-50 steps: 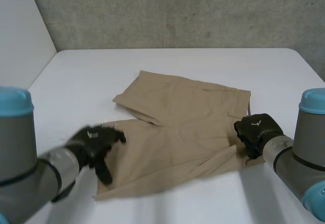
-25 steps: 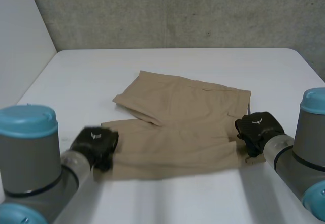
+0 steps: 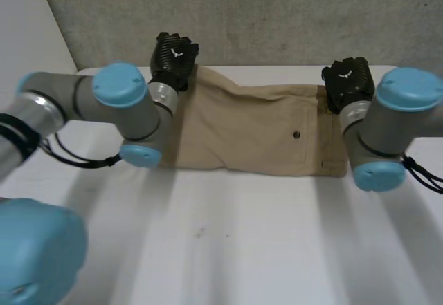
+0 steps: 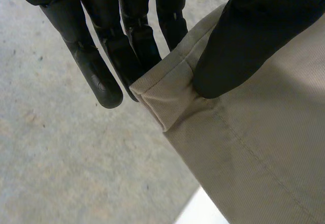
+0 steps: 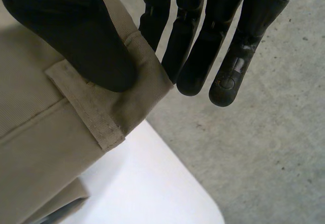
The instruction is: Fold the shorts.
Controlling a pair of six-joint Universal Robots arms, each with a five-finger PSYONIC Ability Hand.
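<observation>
You've got the khaki shorts stretched flat-ish along the far edge of the table, one hand on each far corner. The left hand sits at the far-left end: its thumb presses the hem corner against straight fingers behind the cloth, so that's a pinch, not a wrap. The right hand is at the far-right end, with its thumb clamped on the waistband corner just beside the belt loop and its fingers backing it from the other side. Both held corners look raised off the table near the concrete wall, while the near edge of the shorts lies on the surface. Holding the two ends apart keeps the cloth spread, though it sags a little between the hands and creases along its top edge. The pocket button faces up toward the right end. My read: this is mid lengthwise fold, with the corners not yet laid down. Lower both together; if one pinch slips, that edge sags and the fold skews.
</observation>
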